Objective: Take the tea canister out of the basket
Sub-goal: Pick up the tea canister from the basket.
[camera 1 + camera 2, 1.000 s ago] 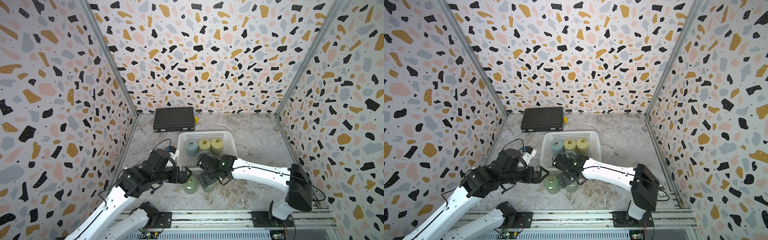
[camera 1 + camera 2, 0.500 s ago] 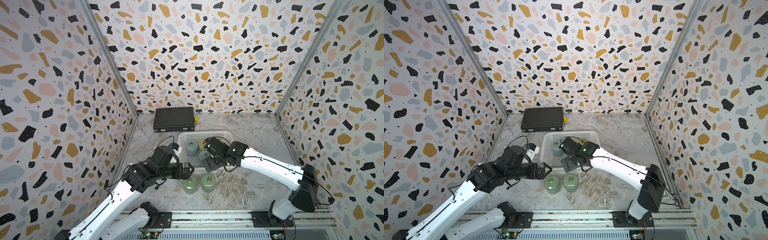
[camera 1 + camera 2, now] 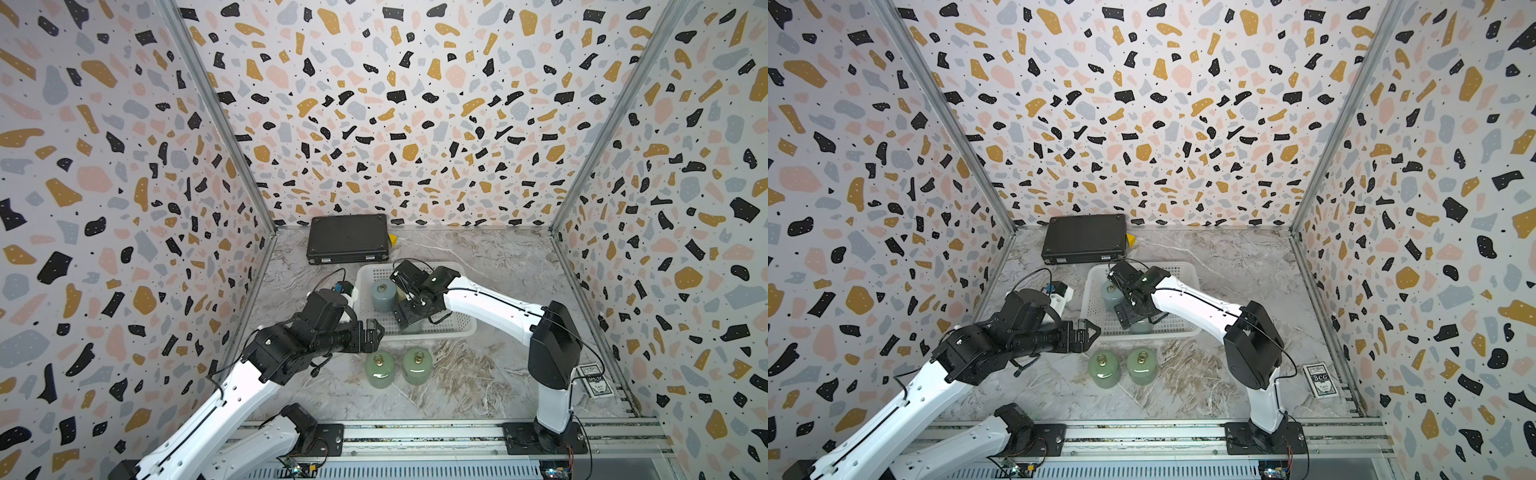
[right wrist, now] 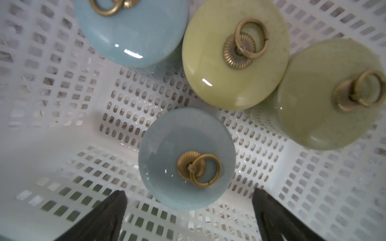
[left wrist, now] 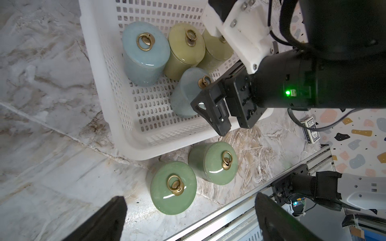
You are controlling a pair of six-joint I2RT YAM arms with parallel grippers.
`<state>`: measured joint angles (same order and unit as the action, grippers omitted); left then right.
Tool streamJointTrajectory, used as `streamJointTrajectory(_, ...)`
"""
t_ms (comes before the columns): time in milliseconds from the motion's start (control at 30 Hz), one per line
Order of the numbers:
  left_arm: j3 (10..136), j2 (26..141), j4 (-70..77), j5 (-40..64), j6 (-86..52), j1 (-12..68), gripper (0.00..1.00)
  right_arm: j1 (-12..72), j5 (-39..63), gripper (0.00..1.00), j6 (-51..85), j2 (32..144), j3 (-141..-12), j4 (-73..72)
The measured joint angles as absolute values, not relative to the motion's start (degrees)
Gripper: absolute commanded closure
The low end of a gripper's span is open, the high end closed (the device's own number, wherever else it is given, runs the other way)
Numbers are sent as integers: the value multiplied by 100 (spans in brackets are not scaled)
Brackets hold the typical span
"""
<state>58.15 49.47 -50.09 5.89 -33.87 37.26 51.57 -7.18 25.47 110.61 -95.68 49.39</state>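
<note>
Top views first: where does the right gripper [image 3: 409,316] stand?
— In both top views it hangs inside the white perforated plastic basket [image 3: 455,331], jaws apart. It is directly over the pale blue glazed tea canister with a brass ring lid [image 3: 412,328], which stands by the basket's front wall.

Left wrist view?
— That canister [image 5: 184,94] is inside the basket, in front of another blue canister [image 5: 144,54] and two yellow-green canisters [image 5: 186,48]. Two green canisters [image 5: 173,187] stand on the marble tabletop [image 5: 52,167] just outside the basket. The left gripper [image 5: 188,221] hovers above them, spread wide, holding nothing.

Right wrist view?
— The canister's lid [image 4: 187,158] lies between the spread fingers [image 4: 100,219], and neither finger touches it.
</note>
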Motion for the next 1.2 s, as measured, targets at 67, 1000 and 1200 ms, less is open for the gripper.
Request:
streamJointTrajectory(67, 5817, 4963, -5009, 589, -3387, 3726, 0, 5081, -644, 1, 2545, 11174, -9607, 4908)
streamJointTrajectory(1000, 5817, 5041, -5037, 617, -3317, 3726, 0, 4967, -143, 3, 2502, 12086, -9981, 4790)
streamJointTrajectory(1200, 5817, 5048, -5054, 652, -3297, 3723, 0, 4960, -141, 8, 2462, 12086, -9981, 4794)
